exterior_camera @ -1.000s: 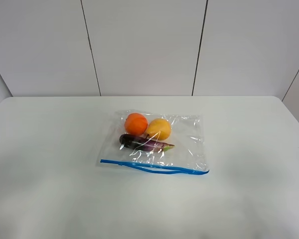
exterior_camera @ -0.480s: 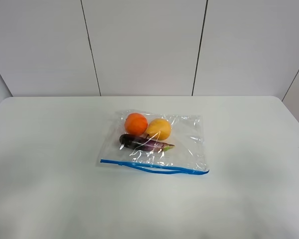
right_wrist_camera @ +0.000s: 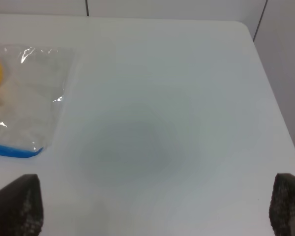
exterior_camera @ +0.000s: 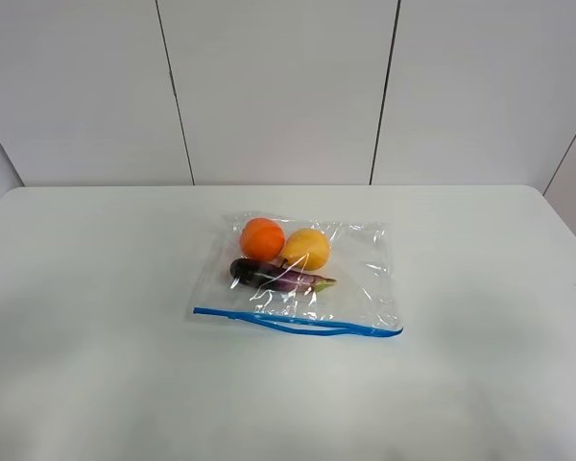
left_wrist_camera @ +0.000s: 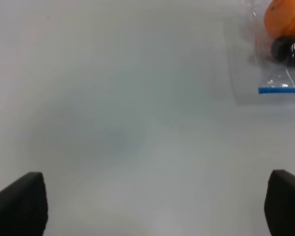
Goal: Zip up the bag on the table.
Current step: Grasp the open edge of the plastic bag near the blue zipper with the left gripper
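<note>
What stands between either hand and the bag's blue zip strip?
Nothing visible. Only white table surface separates the left hand and the right hand from the bag; its blue zip strip lies exposed.

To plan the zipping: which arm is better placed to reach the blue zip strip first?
Probably right: the zip strip ends nearer the right tool than its other end does the left tool.

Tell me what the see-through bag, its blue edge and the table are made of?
The bag looks like thin clear plastic film: glossy, crinkled, with the orange fruit showing through. Its blue zip strip seems a thicker, stiffer plastic. The table has a white matte top, maybe laminate or painted board; the pictures can't settle which.
</note>
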